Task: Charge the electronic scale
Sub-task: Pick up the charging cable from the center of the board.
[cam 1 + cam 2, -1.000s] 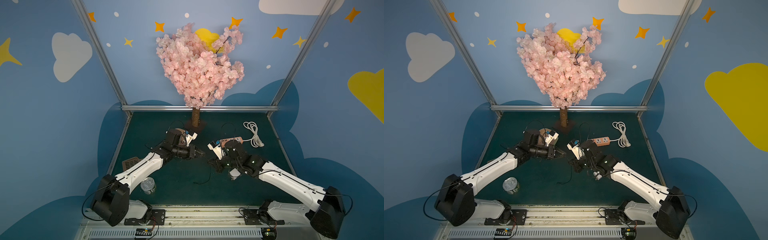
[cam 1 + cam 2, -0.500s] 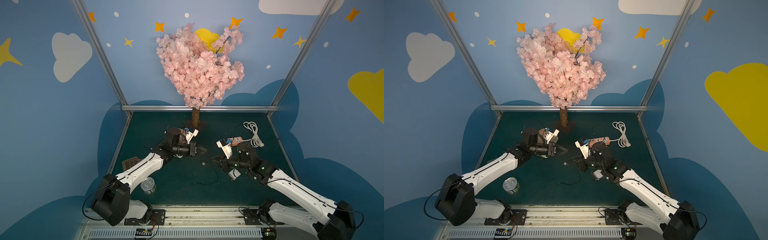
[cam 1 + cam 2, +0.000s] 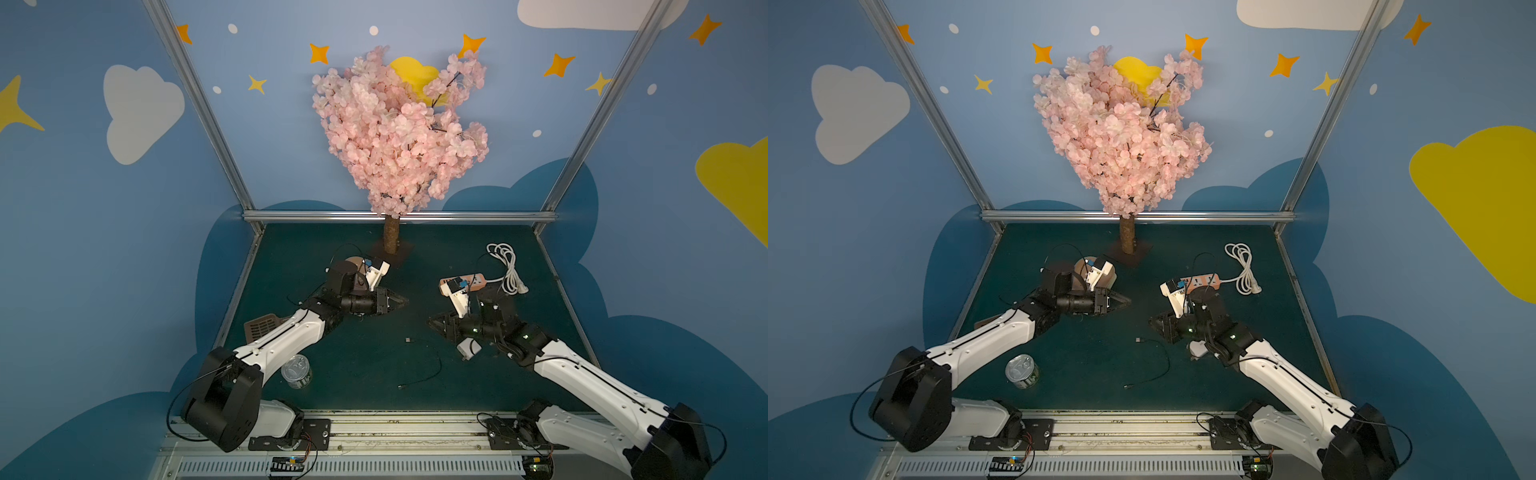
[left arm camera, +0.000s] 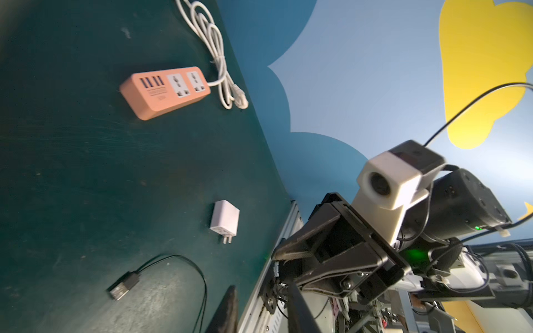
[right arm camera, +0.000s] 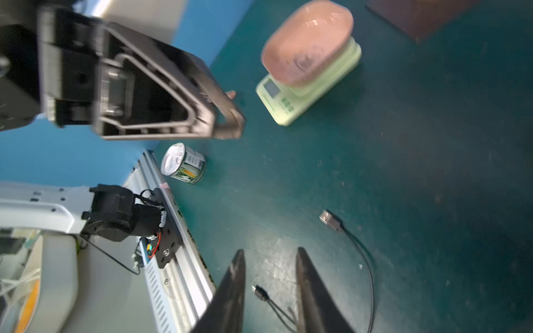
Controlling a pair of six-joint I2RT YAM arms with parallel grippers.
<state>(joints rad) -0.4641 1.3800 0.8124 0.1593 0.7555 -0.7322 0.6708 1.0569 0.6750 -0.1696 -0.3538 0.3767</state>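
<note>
While both claws hang empty above the green mat (image 3: 365, 386), no link of the charging chain is made. The right gripper (image 5: 269, 253) has its fingers apart with nothing between them, close above the black USB cable (image 5: 331, 220), which lies loose on the mat with both plugs free. The left gripper (image 4: 261, 287) is likewise parted and empty, its tips turned toward the middle of the mat. Near the right arm lies the white charger cube (image 4: 225, 220), prongs bare, apart from the cable. Farther back is the orange-pink power strip (image 4: 164, 90), its sockets and ports empty and its own white mains plug (image 4: 240, 101) lying free. The electronic scale (image 5: 310, 72) stands toward the back of the mat near the tree trunk (image 3: 391, 237), behind the left wrist, with no lead visible in it. By my reading everything is left to do: cable into charger, charger into strip, small plug into the scale.
</note>
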